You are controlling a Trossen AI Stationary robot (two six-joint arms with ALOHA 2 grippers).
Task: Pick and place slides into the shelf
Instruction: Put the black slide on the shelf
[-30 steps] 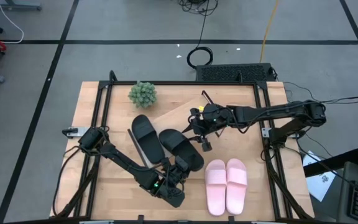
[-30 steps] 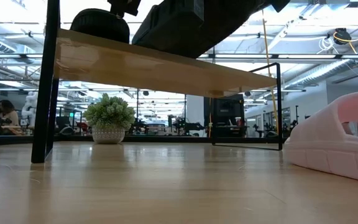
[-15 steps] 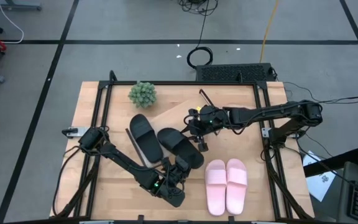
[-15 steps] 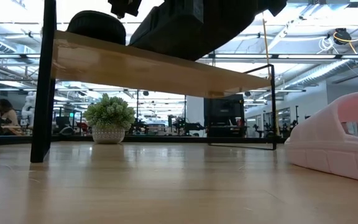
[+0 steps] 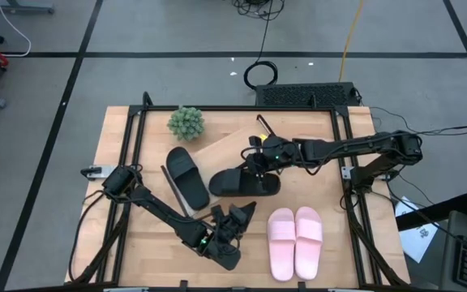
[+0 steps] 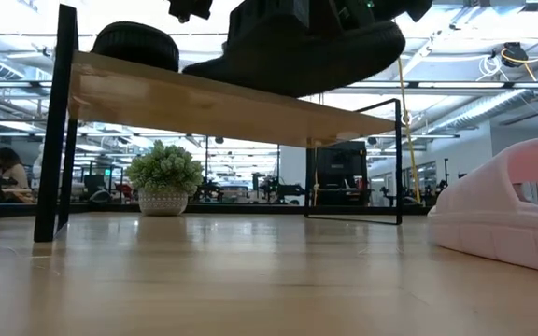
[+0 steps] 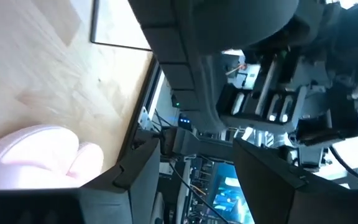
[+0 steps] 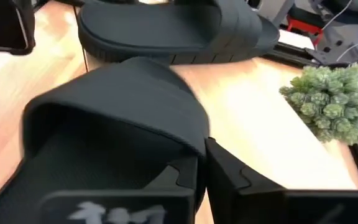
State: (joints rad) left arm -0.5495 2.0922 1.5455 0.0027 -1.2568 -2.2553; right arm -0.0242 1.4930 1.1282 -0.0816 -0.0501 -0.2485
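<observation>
The right gripper [image 5: 259,163] is clenched on the strap edge of 1 black slide [image 5: 246,182], held crosswise over the shelf [image 5: 221,150], presumably so it can be turned to lie beside its mate. That second black slide [image 5: 186,177] is already set on the shelf, toward 9 o'clock. The left gripper [image 5: 235,221] is kept parted and empty at 6 o'clock of the carried slide. The 2 pink slides [image 5: 295,241] are left on the table at 5 o'clock, awaiting their turn.

Two black slides [image 5: 186,177] on wood shelf [image 5: 229,150], pink pair [image 5: 295,241] on tabletop beside
</observation>
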